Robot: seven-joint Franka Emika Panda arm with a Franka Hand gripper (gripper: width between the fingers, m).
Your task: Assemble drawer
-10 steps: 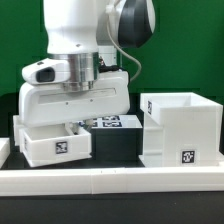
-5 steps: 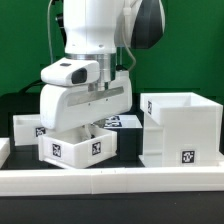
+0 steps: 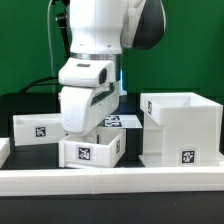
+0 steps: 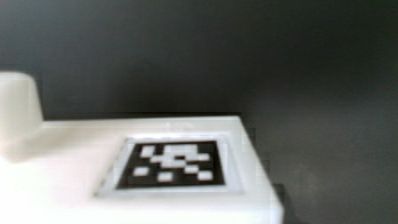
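Note:
The drawer's large hollow white housing (image 3: 180, 128) stands at the exterior view's right, a tag low on its front. A small open-top white tray (image 3: 92, 150) with one tag on its front and another on its right side sits just left of the housing, near the front rail. My gripper (image 3: 90, 132) reaches down into this tray and its fingers are hidden by the hand and the tray wall; the tray travels with it. The wrist view shows a white tray face with a square tag (image 4: 175, 165) close up against the dark table. A second tray (image 3: 38, 128) stands at the far left.
The marker board (image 3: 120, 121) lies flat on the dark table behind the held tray. A low white rail (image 3: 110, 180) borders the table's front. A green wall closes the back.
The arm has moved toward the exterior view's right and a little forward, and the small tray has gone with it, ending close beside the housing. The left tray is now uncovered.

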